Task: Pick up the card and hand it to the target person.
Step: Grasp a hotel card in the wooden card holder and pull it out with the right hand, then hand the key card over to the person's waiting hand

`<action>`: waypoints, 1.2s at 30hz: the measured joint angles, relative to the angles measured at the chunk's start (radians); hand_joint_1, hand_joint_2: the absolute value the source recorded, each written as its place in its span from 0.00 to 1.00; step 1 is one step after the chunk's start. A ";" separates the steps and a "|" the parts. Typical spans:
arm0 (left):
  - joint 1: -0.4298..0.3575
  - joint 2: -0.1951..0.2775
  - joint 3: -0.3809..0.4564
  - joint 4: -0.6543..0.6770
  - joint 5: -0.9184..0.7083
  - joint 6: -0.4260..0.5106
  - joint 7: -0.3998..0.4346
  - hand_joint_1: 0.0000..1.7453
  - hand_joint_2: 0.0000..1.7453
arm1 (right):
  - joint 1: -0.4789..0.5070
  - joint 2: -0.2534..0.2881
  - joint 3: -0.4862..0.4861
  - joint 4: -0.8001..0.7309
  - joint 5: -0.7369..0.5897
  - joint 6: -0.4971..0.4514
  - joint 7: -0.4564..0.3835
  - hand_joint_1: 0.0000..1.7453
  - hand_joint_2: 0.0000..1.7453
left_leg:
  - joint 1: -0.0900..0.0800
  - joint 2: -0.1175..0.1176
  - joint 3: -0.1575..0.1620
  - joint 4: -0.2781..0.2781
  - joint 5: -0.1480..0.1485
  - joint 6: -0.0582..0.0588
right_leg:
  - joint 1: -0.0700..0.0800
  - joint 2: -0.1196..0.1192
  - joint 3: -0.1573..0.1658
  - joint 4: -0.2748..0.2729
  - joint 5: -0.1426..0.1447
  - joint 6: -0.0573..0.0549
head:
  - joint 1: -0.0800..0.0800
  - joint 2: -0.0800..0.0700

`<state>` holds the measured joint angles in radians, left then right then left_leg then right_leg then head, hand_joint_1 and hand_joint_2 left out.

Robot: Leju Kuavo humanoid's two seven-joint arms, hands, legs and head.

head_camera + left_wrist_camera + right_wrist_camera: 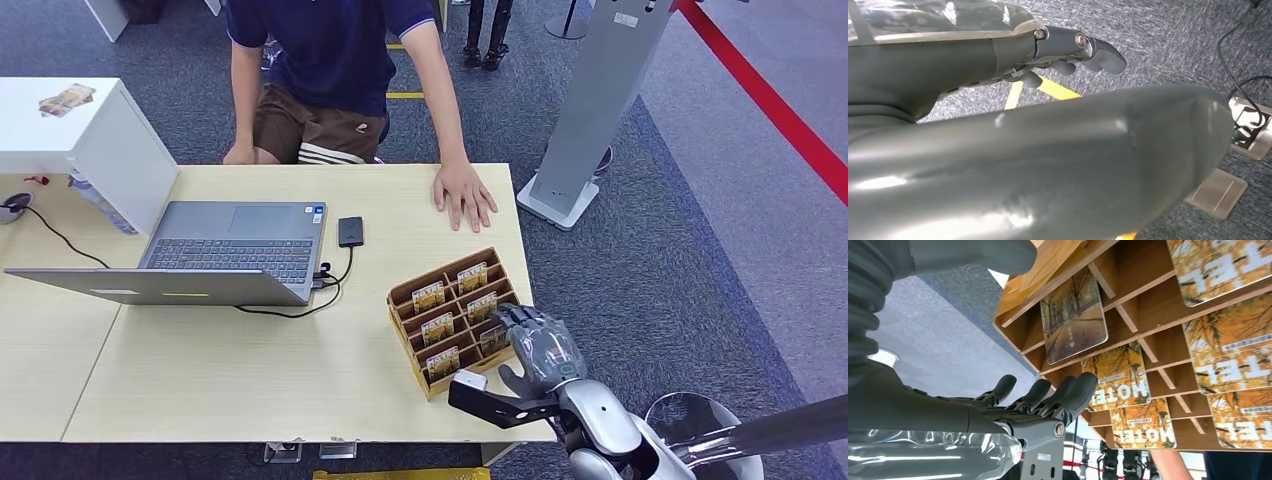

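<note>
Robot hand on the right point(535, 340) hovers at the near right corner of the wooden card rack point(405, 297) on the worktop point(250, 370), fingers spread and holding nothing, thumb pointing toward the near edge; cards stand in the rack's compartments, and the one nearest the fingers point(492, 336) is partly covered by them, so I cannot tell whether they touch it. A person sits at the far side with a hand point(464, 196) flat on the worktop, a laptop point(200, 260) to the left. From the left wrist, the left robot hand point(1068, 52) hangs over carpet with fingers extended and nothing in them, its thumb blurred across most of the frame. From the right wrist, the fingers point(1068, 395) lie just beside a card point(1074, 315) standing in an end compartment, not closed on it. The card looks thin, stiff, light and glossy, likely slippery; pinching its exposed top edge seems best, since its lower part sits hidden behind the divider
</note>
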<state>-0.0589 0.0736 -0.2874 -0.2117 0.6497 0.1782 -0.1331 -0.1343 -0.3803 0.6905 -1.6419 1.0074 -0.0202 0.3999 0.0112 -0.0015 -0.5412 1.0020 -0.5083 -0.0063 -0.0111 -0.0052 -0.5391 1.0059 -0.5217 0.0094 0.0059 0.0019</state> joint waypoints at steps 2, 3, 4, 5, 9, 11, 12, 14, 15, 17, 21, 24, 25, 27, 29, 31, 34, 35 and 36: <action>0.000 0.000 -0.003 0.000 0.000 0.000 0.000 0.00 0.00 | 0.000 -0.002 -0.005 0.000 0.000 0.000 0.004 0.31 1.00 | 0.000 0.000 0.000 0.000 0.000 0.000 | 0.000 0.000 0.000 0.000 0.000 0.000 | 0.000 0.000; 0.000 0.000 -0.004 0.000 0.001 0.000 0.000 0.00 0.00 | 0.001 -0.003 -0.008 0.000 0.000 0.000 0.005 0.33 1.00 | 0.000 0.000 0.000 0.000 0.000 0.000 | 0.000 0.000 0.000 0.000 0.000 0.000 | 0.000 0.000; 0.000 0.000 -0.005 0.000 0.001 0.000 0.000 0.00 0.00 | 0.001 -0.005 -0.011 0.000 0.001 0.000 0.007 0.35 1.00 | 0.000 0.000 0.000 0.000 0.000 0.000 | 0.000 0.000 0.000 0.000 0.000 0.000 | 0.000 0.000; 0.000 0.000 -0.006 0.000 0.002 0.000 0.000 0.00 0.00 | 0.001 -0.006 -0.014 -0.001 0.001 0.000 0.008 0.37 1.00 | 0.000 0.000 0.000 0.000 0.000 0.000 | 0.000 0.000 0.000 0.000 0.000 0.000 | 0.000 0.000; 0.000 0.000 -0.006 0.000 0.003 0.000 0.000 0.00 0.00 | 0.002 -0.012 -0.021 -0.003 0.001 0.000 0.013 0.67 1.00 | 0.000 0.000 0.000 0.000 0.000 0.000 | 0.000 0.000 0.000 0.000 0.000 0.000 | 0.000 0.000; 0.000 0.000 -0.006 0.000 0.004 0.000 0.000 0.00 0.00 | 0.001 -0.015 -0.023 -0.007 0.001 0.000 0.014 0.74 1.00 | 0.000 0.000 0.000 0.000 0.000 0.000 | 0.000 0.000 0.000 0.000 0.000 0.000 | 0.000 0.000; 0.000 0.000 -0.006 0.000 0.005 0.000 -0.001 0.00 0.00 | 0.001 -0.016 -0.023 -0.008 0.001 0.001 0.015 0.74 1.00 | 0.000 0.000 0.000 0.000 0.000 0.000 | 0.000 0.000 0.000 0.000 0.000 0.000 | 0.000 0.000; 0.000 0.000 -0.007 0.000 0.007 -0.001 -0.004 0.00 0.00 | 0.001 -0.018 -0.024 -0.009 0.001 0.002 0.015 0.75 1.00 | 0.000 0.000 0.000 0.000 0.000 0.000 | 0.000 0.000 0.000 0.000 0.000 0.000 | 0.000 0.000; 0.000 0.000 -0.007 0.000 0.007 -0.003 -0.007 0.00 0.00 | 0.001 -0.018 -0.024 -0.009 0.000 0.003 0.016 0.75 1.00 | 0.000 0.000 0.000 0.000 0.000 0.000 | 0.000 0.000 0.000 0.000 0.000 0.000 | 0.000 0.000; 0.000 0.000 -0.010 0.000 0.007 -0.010 -0.016 0.00 0.00 | 0.001 -0.018 -0.023 -0.009 -0.001 0.004 0.015 0.75 1.00 | 0.000 0.000 0.000 0.000 0.000 0.000 | 0.000 0.000 0.000 0.000 0.000 0.000 | 0.000 0.000; 0.000 0.000 -0.018 0.000 0.004 -0.025 -0.034 0.00 0.00 | 0.001 -0.018 -0.023 -0.009 -0.005 0.004 0.012 0.76 1.00 | 0.000 0.000 0.000 0.000 0.000 0.000 | 0.000 0.000 0.000 0.000 0.000 0.000 | 0.000 0.000; 0.000 0.000 -0.023 0.000 0.002 -0.031 -0.044 0.00 0.25 | 0.001 -0.018 -0.022 -0.009 -0.008 0.003 0.010 0.79 1.00 | 0.000 0.000 0.000 0.000 0.000 0.000 | 0.000 0.000 0.000 0.000 0.000 0.000 | 0.000 0.000; 0.000 0.000 -0.026 0.000 0.002 -0.032 -0.046 0.00 0.50 | 0.001 -0.018 -0.021 -0.009 -0.010 0.003 0.008 0.81 1.00 | 0.000 0.000 0.000 0.000 0.000 0.000 | 0.000 0.000 0.000 0.000 0.000 0.000 | 0.000 0.000; 0.000 0.000 -0.032 0.000 0.002 -0.032 -0.051 0.00 1.00 | 0.001 -0.018 -0.020 -0.009 -0.014 0.002 0.005 0.84 1.00 | 0.000 0.000 0.000 0.000 0.000 0.000 | 0.000 0.000 0.000 0.000 0.000 0.000 | 0.000 0.000; 0.000 0.000 -0.036 0.000 0.002 -0.030 -0.055 0.00 1.00 | 0.001 -0.018 -0.020 -0.009 -0.014 0.000 0.003 0.85 1.00 | 0.000 0.000 0.000 0.000 0.000 0.000 | 0.000 0.000 0.000 0.000 0.000 0.000 | 0.000 0.000; 0.000 0.000 -0.039 0.000 -0.002 -0.030 -0.059 0.00 1.00 | 0.002 -0.018 -0.020 -0.009 -0.015 -0.001 0.002 0.86 1.00 | 0.000 0.000 0.000 0.000 0.000 0.000 | 0.000 0.000 0.000 0.000 0.000 0.000 | 0.000 0.000; 0.000 0.000 -0.045 0.000 -0.005 -0.030 -0.063 0.00 1.00 | 0.003 -0.018 -0.020 -0.009 -0.011 -0.004 0.000 0.86 1.00 | 0.000 0.000 0.000 0.000 0.000 0.000 | 0.000 0.000 0.000 0.000 0.000 0.000 | 0.000 0.000; 0.000 0.000 -0.047 0.000 -0.003 -0.030 -0.064 0.00 1.00 | 0.004 -0.017 -0.020 -0.009 -0.008 -0.005 -0.001 0.86 1.00 | 0.000 0.000 0.000 0.000 0.000 0.000 | 0.000 0.000 0.000 0.000 0.000 0.000 | 0.000 0.000; 0.000 0.000 -0.048 0.000 -0.001 -0.030 -0.064 0.00 1.00 | 0.005 -0.017 -0.020 -0.009 -0.005 -0.007 -0.002 0.86 1.00 | 0.000 0.000 0.000 0.000 0.000 0.000 | 0.000 0.000 0.000 0.000 0.000 0.000 | 0.000 0.000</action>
<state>-0.0589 0.0740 -0.3359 -0.2117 0.6490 0.1477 -0.1975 -0.1291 -0.3977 0.6703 -1.6506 1.0024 -0.0274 0.3983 0.0112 -0.0016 -0.5412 1.0020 -0.5083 -0.0063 -0.0111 -0.0052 -0.5391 1.0059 -0.5217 0.0094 0.0059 0.0019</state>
